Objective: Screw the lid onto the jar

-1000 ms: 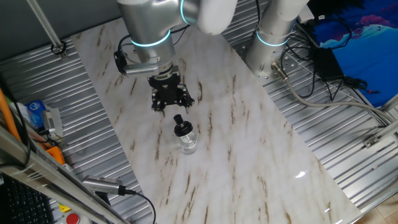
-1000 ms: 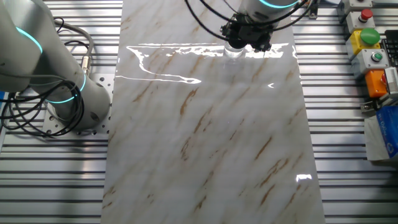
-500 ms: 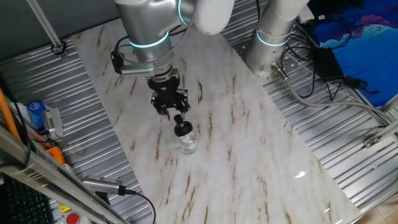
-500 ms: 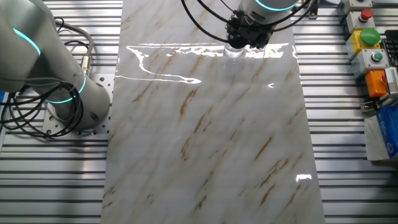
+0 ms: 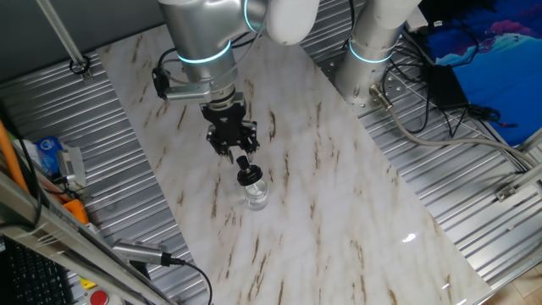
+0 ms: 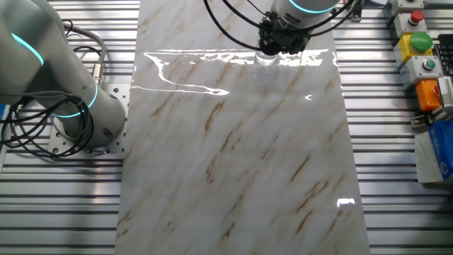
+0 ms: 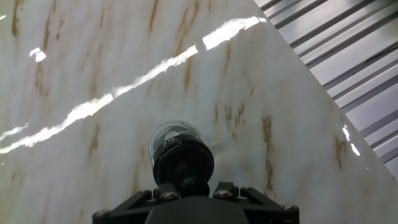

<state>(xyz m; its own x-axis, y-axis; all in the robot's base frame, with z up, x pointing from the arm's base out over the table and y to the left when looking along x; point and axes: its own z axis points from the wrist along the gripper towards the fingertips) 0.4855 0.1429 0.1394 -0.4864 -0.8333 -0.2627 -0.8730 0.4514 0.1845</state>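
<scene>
The jar [image 5: 255, 196] is small clear glass and stands upright on the marble table [image 5: 339, 195]. The black lid [image 5: 246, 175] sits on its mouth. My gripper [image 5: 239, 154] hangs just above and behind the lid, fingers pointing down at it. In the hand view the round lid [image 7: 183, 163] fills the lower middle with the jar's glass rim [image 7: 176, 130] showing past it. My gripper [image 7: 194, 190] stands open, its two fingers apart at either side of the lid's near edge. In the other fixed view the gripper [image 6: 282, 44] covers most of the jar [image 6: 267, 59].
A second robot arm base [image 5: 373, 51] stands at the table's far corner with cables [image 5: 423, 102] beside it. Ribbed metal decking [image 5: 76, 135] surrounds the marble. A button box [image 6: 419, 49] sits at one side. A bright glare streak [image 7: 124, 87] crosses the marble.
The gripper has dropped and shifted toward the lid and partly closed, so its fingers are closer together. Jar and lid have stayed in place.
</scene>
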